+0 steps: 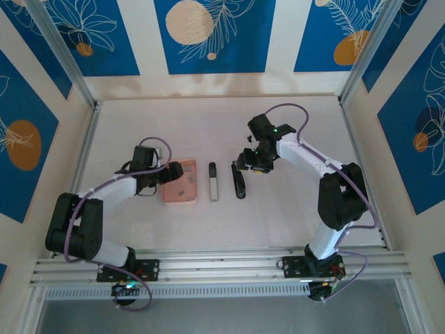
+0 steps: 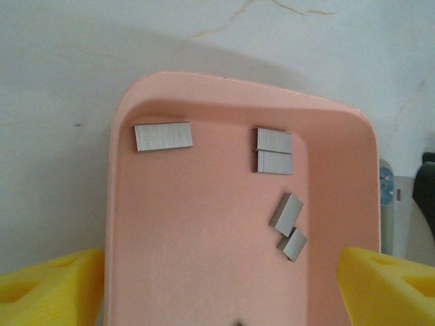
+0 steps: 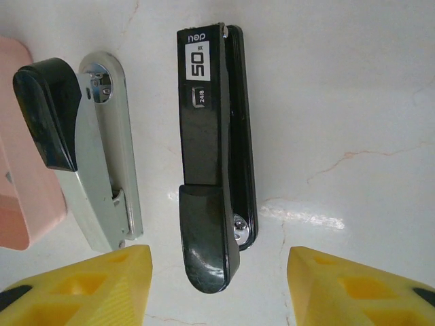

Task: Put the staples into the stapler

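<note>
Five staples (image 2: 163, 136) in one tray (image 2: 190, 224), silver stapler (image 3: 102, 170), black stapler (image 3: 204, 136); left pincer (image 2: 219, 285), right pincer (image 3: 224, 285) spread.

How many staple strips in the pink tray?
5 staples in the tray: one upper left, two side by side upper right, two touching below them. A dark bit at the picture's bottom edge may be a sixth.

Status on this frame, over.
Both jaws open, empty. Left gripper over tray, staples loose inside. Right gripper above black stapler, silver stapler beside. Nothing blocking.

Stapler (image 1: 213, 182) just beside salmon-pink tray (image 1: 189, 198)
</note>
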